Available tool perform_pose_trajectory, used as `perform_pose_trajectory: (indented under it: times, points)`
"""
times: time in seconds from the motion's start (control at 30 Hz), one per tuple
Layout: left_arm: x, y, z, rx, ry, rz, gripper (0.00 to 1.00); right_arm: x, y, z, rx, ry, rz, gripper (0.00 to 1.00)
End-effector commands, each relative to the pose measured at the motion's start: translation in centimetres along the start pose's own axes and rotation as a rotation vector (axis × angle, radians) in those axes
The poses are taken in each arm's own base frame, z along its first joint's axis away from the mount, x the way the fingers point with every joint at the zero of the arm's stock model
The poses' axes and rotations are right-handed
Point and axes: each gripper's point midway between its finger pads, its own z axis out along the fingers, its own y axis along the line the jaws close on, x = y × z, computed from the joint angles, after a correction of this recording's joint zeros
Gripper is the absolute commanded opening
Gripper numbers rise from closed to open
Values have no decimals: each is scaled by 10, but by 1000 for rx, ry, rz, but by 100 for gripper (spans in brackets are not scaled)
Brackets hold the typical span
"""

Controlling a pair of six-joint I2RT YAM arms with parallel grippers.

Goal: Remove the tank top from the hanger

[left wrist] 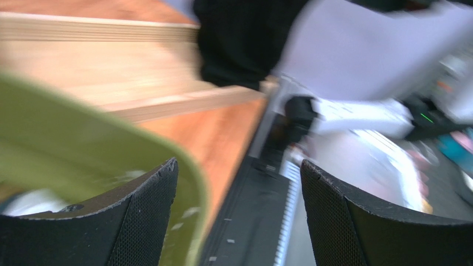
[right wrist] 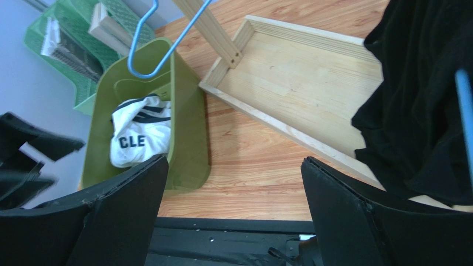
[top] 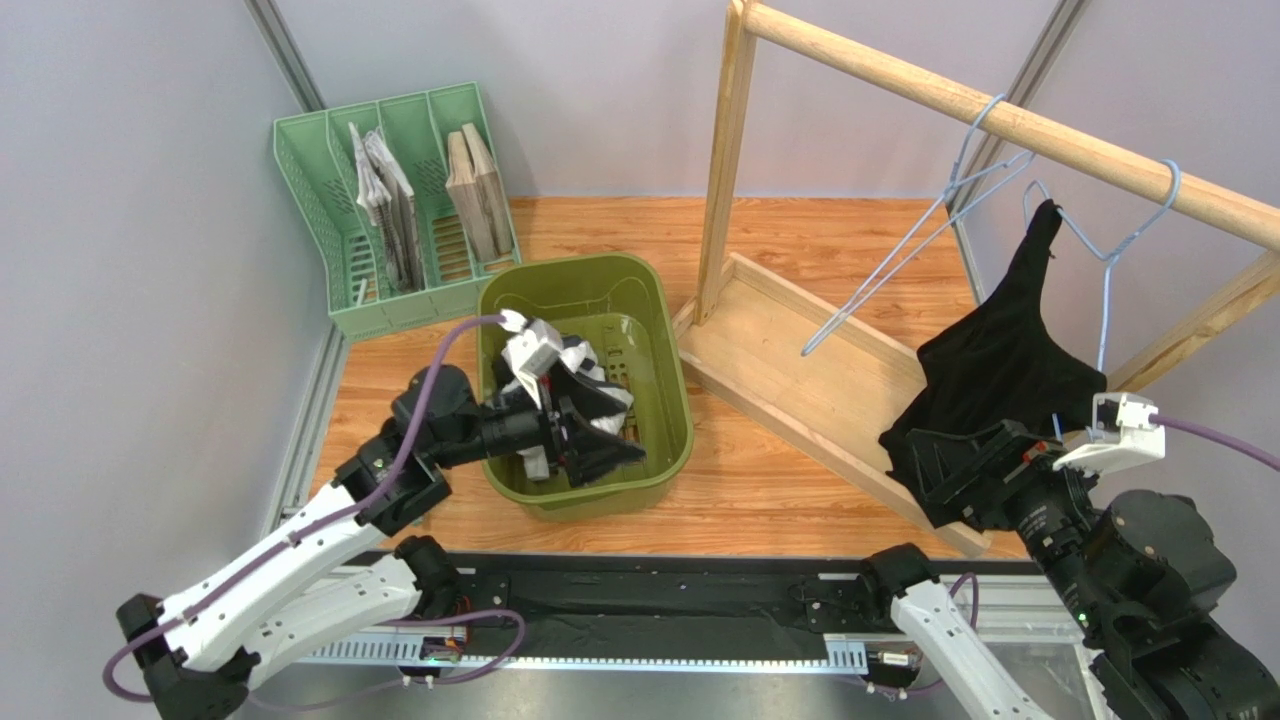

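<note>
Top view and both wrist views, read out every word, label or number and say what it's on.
"CLE": black letters on the white garment in the green bin.
papers in the file rack: print too small to read.
Left wrist view: blurred, nothing readable.

One marking can be read, the dark capital letters "CLE", printed on a crumpled white garment (right wrist: 139,138) lying in the olive-green bin (right wrist: 189,127), seen from the right wrist. The word runs into a fold and the rest is hidden. Papers in the pale green file rack (top: 358,312) are too small to read.
</note>
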Motion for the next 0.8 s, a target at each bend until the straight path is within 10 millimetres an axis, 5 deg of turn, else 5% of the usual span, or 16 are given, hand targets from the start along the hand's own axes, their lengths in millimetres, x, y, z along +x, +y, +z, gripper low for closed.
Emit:
perform_pose_trajectory:
  times: [0.0,0.27,0.4,0.47,0.6,0.7,0.77]
  points:
    - [10,-96,4,452,33,55,85,-28,-13,14,135,-45,-87,97]
    - [72,-157,28,588,222,197,85,-92,9,27,178,-127,-150,97]
    - [96,-176,38,638,246,167,85,-152,23,18,213,-270,-161,96]
    - [107,-175,45,618,268,162,85,-172,17,22,295,-311,-202,96]
    - [121,-175,39,603,306,168,85,-216,-27,14,702,-407,-295,97]
    - [122,-170,32,583,301,170,85,-224,-48,12,948,-402,-372,100]
    - [120,-167,26,570,289,172,85,-215,-54,13,966,-385,-381,100]
